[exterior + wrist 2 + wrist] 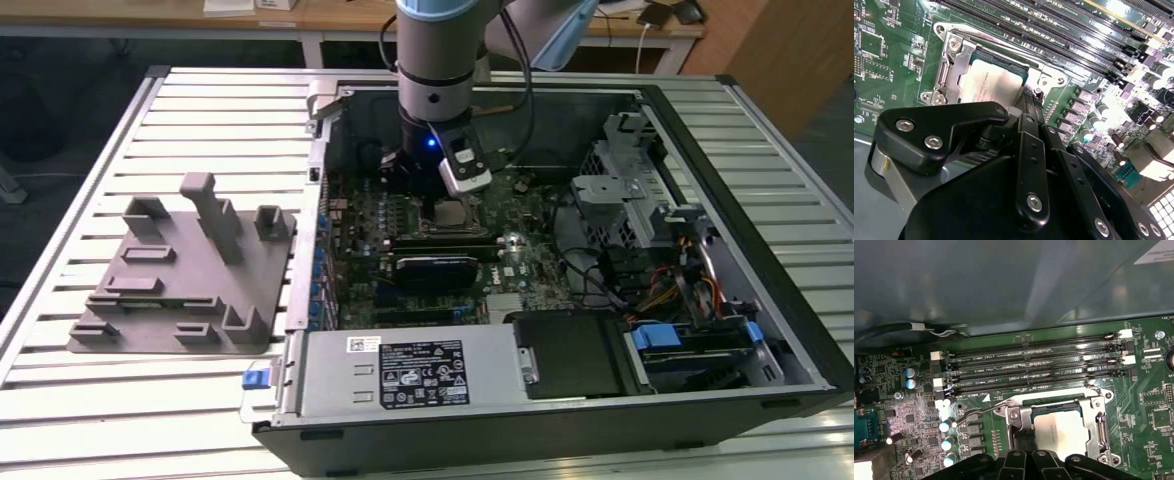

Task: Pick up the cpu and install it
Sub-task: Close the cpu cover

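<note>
1 faintly printed cpu (989, 82) lies in its socket (954, 62) beneath the pincer (1030, 107), which is shut and empty.

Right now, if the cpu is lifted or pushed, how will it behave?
The cpu looks thin, flat and metal-topped, so probably stiff and light. Its smooth top may be slippery. It lies inside the metal socket frame, so a sideways push would likely jam, not slide.

Cpu (990, 82): square, silver top, lying flat within metal socket frame (951, 60).
</note>
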Robot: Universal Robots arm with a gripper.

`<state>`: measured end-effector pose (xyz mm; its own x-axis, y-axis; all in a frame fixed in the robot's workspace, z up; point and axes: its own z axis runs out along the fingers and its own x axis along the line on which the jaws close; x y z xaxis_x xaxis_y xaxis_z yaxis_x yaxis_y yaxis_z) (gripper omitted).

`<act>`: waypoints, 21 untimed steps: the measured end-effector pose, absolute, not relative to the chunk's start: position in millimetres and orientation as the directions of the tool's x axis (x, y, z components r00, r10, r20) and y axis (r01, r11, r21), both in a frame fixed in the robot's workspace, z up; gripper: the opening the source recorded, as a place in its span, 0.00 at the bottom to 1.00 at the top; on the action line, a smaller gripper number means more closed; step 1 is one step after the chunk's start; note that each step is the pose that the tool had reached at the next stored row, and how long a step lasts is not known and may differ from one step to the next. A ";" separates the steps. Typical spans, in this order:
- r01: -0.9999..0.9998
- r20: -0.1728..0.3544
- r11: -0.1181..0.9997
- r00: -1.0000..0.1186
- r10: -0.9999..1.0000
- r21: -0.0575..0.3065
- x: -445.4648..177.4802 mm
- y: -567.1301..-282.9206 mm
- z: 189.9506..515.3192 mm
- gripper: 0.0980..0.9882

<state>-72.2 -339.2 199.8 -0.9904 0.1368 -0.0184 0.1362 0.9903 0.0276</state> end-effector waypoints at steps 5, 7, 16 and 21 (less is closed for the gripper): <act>0.136 -0.018 0.990 -0.990 0.137 0.027 -72.3 -339.3 198.3 0.01; 0.136 -0.018 0.990 -0.990 0.137 0.028 -72.2 -339.2 198.2 0.01; 0.136 -0.018 0.990 -0.990 0.137 0.028 -72.3 -339.2 198.0 0.01; 0.136 -0.018 0.990 -0.990 0.137 0.028 -72.3 -339.2 200.6 0.01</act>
